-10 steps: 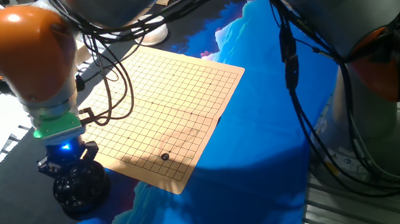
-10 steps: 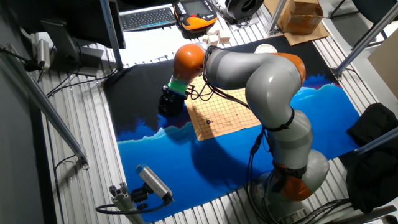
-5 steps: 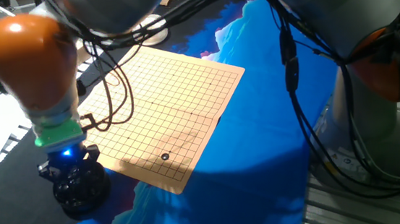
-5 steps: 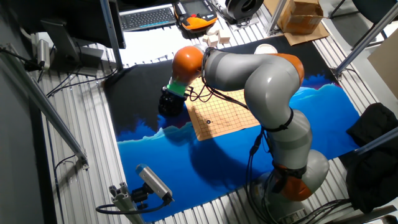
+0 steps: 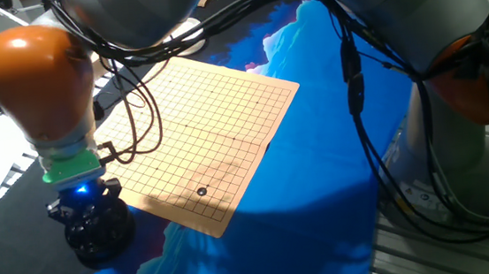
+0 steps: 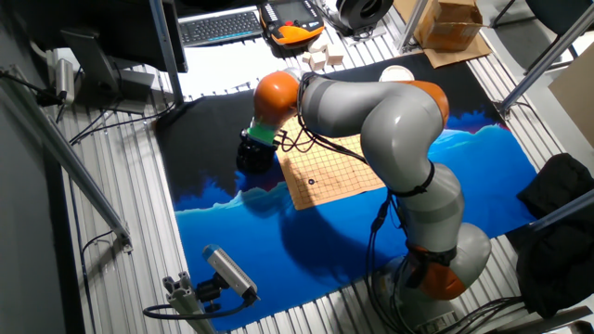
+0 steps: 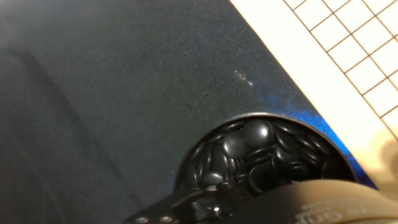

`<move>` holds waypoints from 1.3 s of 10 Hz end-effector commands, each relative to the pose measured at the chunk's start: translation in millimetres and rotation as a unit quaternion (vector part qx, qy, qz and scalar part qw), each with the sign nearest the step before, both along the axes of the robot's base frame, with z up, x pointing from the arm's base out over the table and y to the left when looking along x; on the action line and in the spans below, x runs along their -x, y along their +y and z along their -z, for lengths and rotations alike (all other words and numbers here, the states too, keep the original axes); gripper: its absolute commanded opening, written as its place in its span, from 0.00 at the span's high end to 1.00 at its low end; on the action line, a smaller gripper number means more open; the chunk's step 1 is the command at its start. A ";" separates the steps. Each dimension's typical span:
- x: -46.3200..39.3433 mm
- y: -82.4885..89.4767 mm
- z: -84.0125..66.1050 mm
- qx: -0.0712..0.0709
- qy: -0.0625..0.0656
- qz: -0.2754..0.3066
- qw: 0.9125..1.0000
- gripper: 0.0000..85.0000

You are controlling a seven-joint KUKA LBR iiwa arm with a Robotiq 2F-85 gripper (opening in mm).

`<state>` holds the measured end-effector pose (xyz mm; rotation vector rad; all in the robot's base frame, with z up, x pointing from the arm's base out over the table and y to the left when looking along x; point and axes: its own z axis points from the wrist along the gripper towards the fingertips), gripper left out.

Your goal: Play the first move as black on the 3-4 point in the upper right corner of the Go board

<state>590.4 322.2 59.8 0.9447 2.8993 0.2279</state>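
The tool point(image 5: 87, 213) hides most of the bowl of black stones point(image 7: 261, 158); its fingertips seem out of sight.

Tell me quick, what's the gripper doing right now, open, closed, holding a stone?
Gripper: part open; cannot tell if it holds a stone. It sits over the bowl of black stones beside the Go board, and its fingertips are hidden in every view.
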 end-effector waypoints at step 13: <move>1.5 2.3 9.3 -0.006 -0.006 0.001 1.000 0.60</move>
